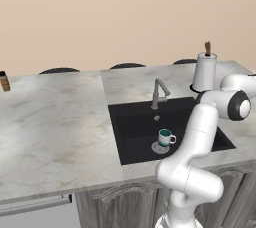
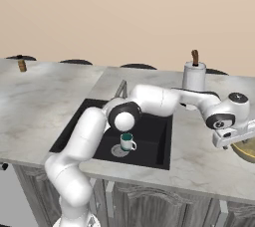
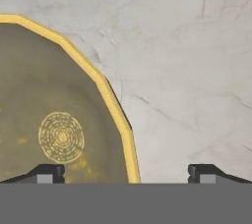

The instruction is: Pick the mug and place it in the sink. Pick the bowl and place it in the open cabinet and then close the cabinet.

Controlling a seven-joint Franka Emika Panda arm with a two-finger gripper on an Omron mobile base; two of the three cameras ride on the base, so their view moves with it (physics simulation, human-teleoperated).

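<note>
The two-finger gripper [image 3: 126, 171] is wide open and holds nothing; right under it sits the wide tan-olive bowl [image 3: 49, 110] on the grey marble counter [image 3: 187, 70], one finger over the bowl, one past its rim; the small white-and-teal mug [image 1: 165, 137] stands far off in the black sink [image 1: 135, 127].

No text, label or number can be read anywhere, as far as these views show.
</note>
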